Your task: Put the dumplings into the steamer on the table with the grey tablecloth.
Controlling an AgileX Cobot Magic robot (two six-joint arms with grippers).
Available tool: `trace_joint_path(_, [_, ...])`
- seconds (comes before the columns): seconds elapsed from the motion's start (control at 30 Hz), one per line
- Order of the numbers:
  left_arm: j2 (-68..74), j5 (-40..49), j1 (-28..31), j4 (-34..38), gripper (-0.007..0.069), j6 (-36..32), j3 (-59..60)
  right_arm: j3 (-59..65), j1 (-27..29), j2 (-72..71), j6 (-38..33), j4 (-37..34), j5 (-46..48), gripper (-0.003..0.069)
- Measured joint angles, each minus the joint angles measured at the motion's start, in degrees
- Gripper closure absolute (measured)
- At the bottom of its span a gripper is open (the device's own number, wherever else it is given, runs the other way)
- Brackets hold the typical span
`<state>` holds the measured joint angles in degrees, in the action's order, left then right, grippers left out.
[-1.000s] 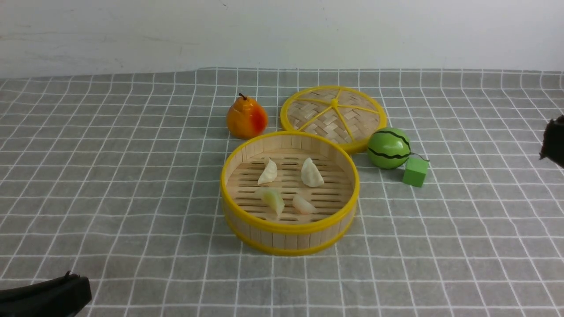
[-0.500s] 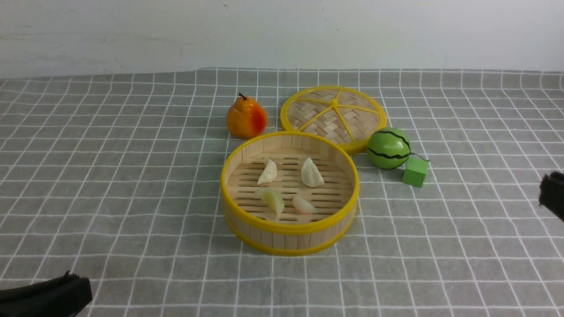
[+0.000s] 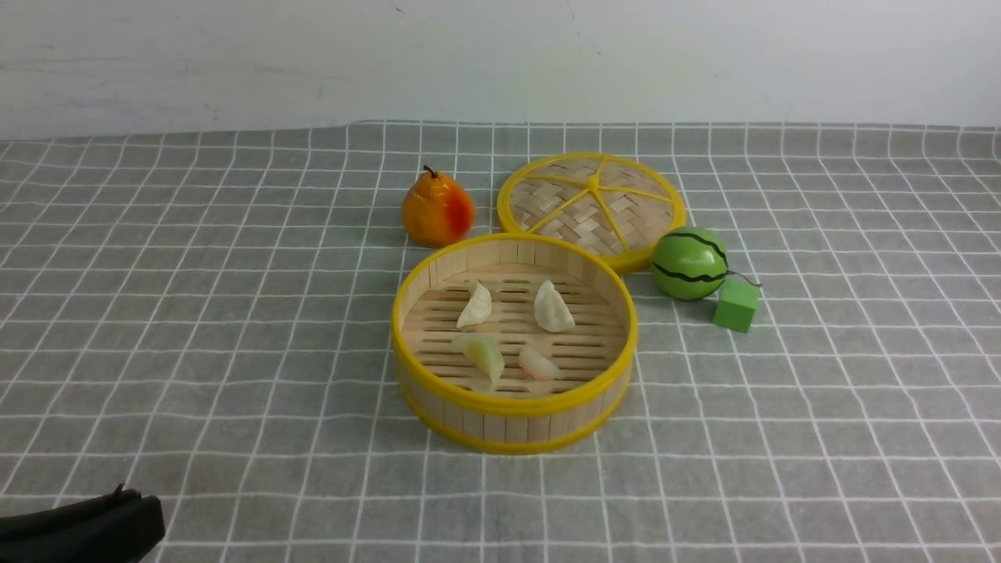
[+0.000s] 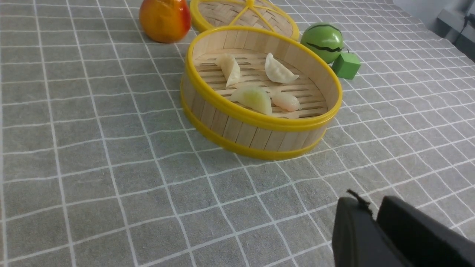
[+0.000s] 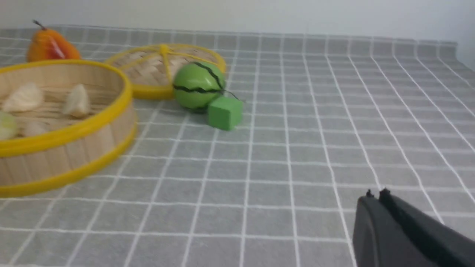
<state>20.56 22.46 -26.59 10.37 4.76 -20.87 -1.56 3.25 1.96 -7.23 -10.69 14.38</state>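
The steamer (image 3: 516,403) stands mid-table on the grey tablecloth (image 3: 195,313). Several dumplings lie on its slatted floor: two whitish ones (image 3: 475,306) (image 3: 553,307) at the back, a greenish one (image 3: 485,356) and a pinkish one (image 3: 539,363) in front. They also show in the left wrist view (image 4: 256,98). My left gripper (image 3: 133,512) is slightly open and empty at the near left edge, far from the steamer; it also shows in the left wrist view (image 4: 371,211). My right gripper (image 5: 374,196) is shut and empty, seen only in its wrist view, to the right of the steamer (image 5: 74,148).
The woven yellow-spoked lid (image 3: 592,205) lies behind the steamer. An orange pear (image 3: 437,209) stands at its back left. A green toy watermelon (image 3: 690,263) and a small green cube (image 3: 737,305) sit at its right. The white wall runs along the table's far edge.
My right gripper dropped down the front view's right edge and has left that view. The left gripper, steamer and dumplings have not moved.
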Motion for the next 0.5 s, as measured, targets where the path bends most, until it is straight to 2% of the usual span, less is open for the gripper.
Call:
trace_joint_path(0.1, [0.00,0.00,0.00,0.00,0.0534,0.00,0.00,1.91,2.00,-2.28,5.41,4.30,4.62,0.0671])
trace_joint_path(0.23, [0.00,0.10,0.00,0.02,0.0533,0.00,0.00,2.66,2.05,-2.52,9.90,7.70,7.04,0.0680])
trace_joint_path(0.5, [0.00,0.59,0.00,0.02,0.0526,0.00,0.00,2.61,2.05,-2.56,10.99,8.29,7.24,0.0680])
